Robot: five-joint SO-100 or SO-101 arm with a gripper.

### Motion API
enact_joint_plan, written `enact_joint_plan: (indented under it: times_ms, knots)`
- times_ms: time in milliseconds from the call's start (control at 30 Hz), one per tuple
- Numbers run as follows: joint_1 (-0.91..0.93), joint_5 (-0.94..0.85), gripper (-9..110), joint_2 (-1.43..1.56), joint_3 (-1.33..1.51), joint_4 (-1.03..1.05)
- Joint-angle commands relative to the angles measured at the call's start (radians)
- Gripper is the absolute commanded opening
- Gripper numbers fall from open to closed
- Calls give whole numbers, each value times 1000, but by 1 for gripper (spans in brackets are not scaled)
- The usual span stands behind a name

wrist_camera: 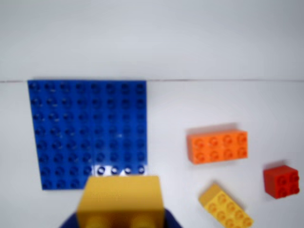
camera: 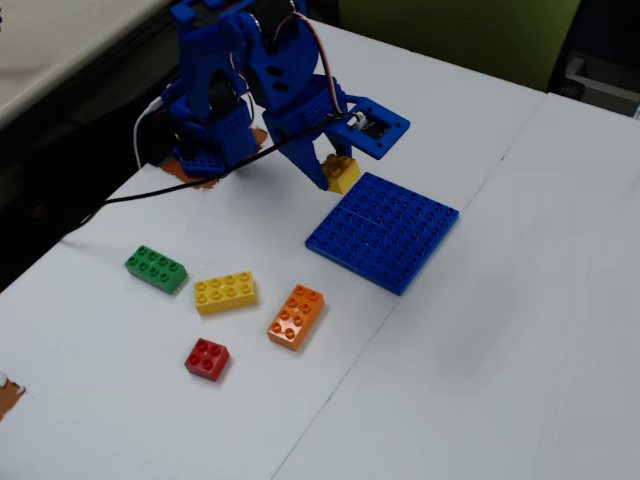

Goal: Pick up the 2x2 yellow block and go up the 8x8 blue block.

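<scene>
Yellow plastic fills the bottom of the wrist view: the small yellow brick (wrist_camera: 121,199) is pinched in the gripper (camera: 338,172), whose fingers press on its sides. In the fixed view the small yellow brick (camera: 342,173) hangs clear of the table, just off the blue baseplate (camera: 385,230) at about its 10 o'clock corner. In the wrist view it overlaps the lower edge of the blue baseplate (wrist_camera: 88,128) at roughly 6 o'clock.

The carry looks mostly done; what is left is to bring the brick over the studs and set it down. Several things could go wrong from here:
- Lowering now could catch the brick on the plate's edge, because it sits at the rim rather than well over the stud grid.
- If it comes down turned or tilted against the studs, it may rest crooked or tip off when let go.
- Pressing hard could slide the plate, since nothing seems to hold it to the white table (camera: 520,330).

No box, tray or bin is in view. The other bricks lie loose on the table at about 7 to 8 o'clock of the plate in the fixed view: an orange brick (camera: 296,316), a longer yellow brick (camera: 225,292), a red brick (camera: 207,359) and a green brick (camera: 156,268).
</scene>
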Motion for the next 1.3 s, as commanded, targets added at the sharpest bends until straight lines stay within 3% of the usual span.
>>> enact_joint_plan:
  times_ms: [0,1267]
  knots:
    - [-44,21,0,-34,-83,-2]
    - [-238,262,0,-258,-106,9]
